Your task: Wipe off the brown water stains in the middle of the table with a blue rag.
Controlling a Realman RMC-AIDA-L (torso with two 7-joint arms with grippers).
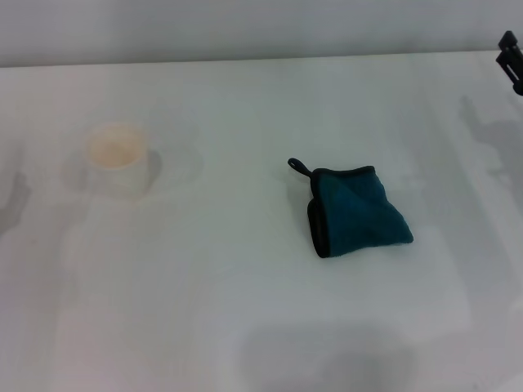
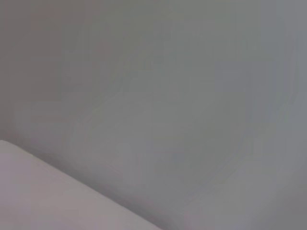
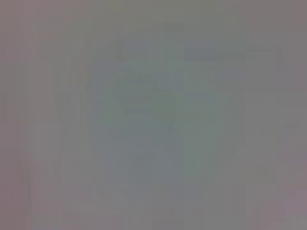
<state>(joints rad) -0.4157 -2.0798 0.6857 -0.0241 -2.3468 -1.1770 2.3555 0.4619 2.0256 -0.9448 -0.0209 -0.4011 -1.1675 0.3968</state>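
The blue rag lies folded on the white table, a little right of the middle, with black edging and a small black loop at its far left corner. No gripper touches it. No brown water stain shows anywhere on the table; I cannot tell whether one lies under the rag. A black part of my right gripper shows at the far right edge, well away from the rag. My left gripper is out of view. The right wrist view shows only plain grey; the left also shows a pale slanting edge.
A cream-coloured cup stands on the table at the left. The table's far edge meets a pale wall along the top of the head view. Faint arm shadows lie at both sides.
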